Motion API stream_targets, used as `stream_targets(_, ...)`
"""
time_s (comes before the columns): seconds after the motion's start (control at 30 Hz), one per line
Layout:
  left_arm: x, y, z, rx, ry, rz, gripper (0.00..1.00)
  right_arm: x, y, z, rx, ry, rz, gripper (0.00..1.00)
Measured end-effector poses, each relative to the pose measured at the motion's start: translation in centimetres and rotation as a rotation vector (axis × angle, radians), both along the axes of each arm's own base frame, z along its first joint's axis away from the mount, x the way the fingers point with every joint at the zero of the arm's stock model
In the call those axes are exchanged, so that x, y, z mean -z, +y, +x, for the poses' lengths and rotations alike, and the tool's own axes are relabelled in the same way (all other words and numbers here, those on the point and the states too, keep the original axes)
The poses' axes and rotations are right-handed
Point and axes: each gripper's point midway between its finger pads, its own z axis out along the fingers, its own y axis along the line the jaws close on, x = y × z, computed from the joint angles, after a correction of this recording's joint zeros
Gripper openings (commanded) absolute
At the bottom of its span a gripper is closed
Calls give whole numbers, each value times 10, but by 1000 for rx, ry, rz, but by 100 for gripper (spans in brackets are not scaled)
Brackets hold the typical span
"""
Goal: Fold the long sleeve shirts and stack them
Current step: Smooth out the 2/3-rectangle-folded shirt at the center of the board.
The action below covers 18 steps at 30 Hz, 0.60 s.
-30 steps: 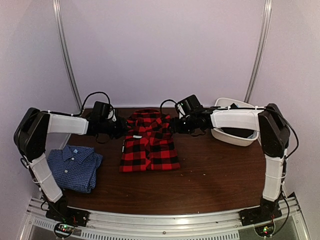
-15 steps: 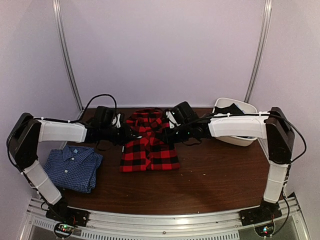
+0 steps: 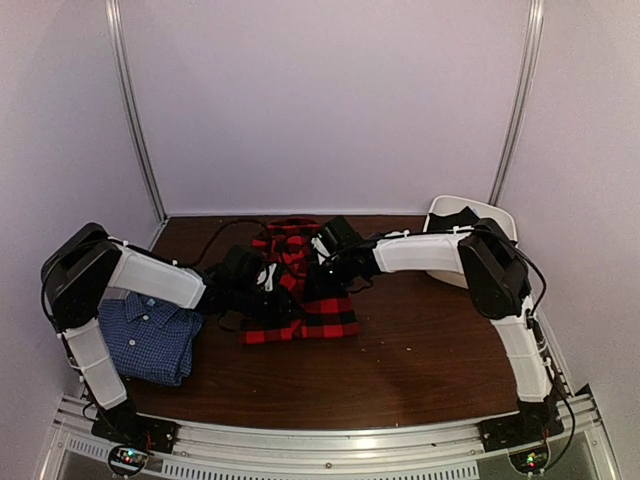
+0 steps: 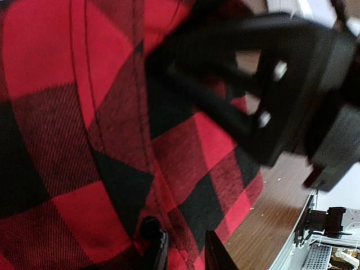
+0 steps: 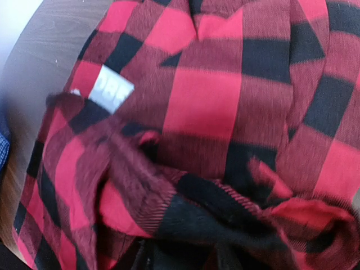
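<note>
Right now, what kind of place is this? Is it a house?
Probably a robot lab booth, not a house: plain walls box in one wooden table, with a left arm and right arm bolted to a metal rail.

Dark wooden table (image 3: 430, 365), pale lilac walls (image 3: 330, 100)

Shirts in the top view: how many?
2. Red-and-black plaid shirt bunched mid-table; blue check shirt folded at the near left. A dark item in the white bin far right could be another; cannot tell.
</note>
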Motion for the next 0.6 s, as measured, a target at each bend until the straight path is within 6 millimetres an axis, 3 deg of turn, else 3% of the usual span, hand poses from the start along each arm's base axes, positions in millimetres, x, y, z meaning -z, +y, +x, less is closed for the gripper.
stream_targets(0.17, 28, 0, -16, 17, 56, 43, 23, -14, 6, 25, 5, -34, 10, 51)
stream_targets(0.3, 29, -1, -17, 18, 56, 41, 23, -15, 0, 34, 20, -34, 8, 58)
stream_targets(0.5, 28, -1, -17, 16, 53, 37, 23, 11, -18, 45, 24, -11, -43, 72)
stream_targets(0.6, 28, -1, -17, 16, 53, 36, 23, 6, -21, 54, 18, -22, -42, 73)
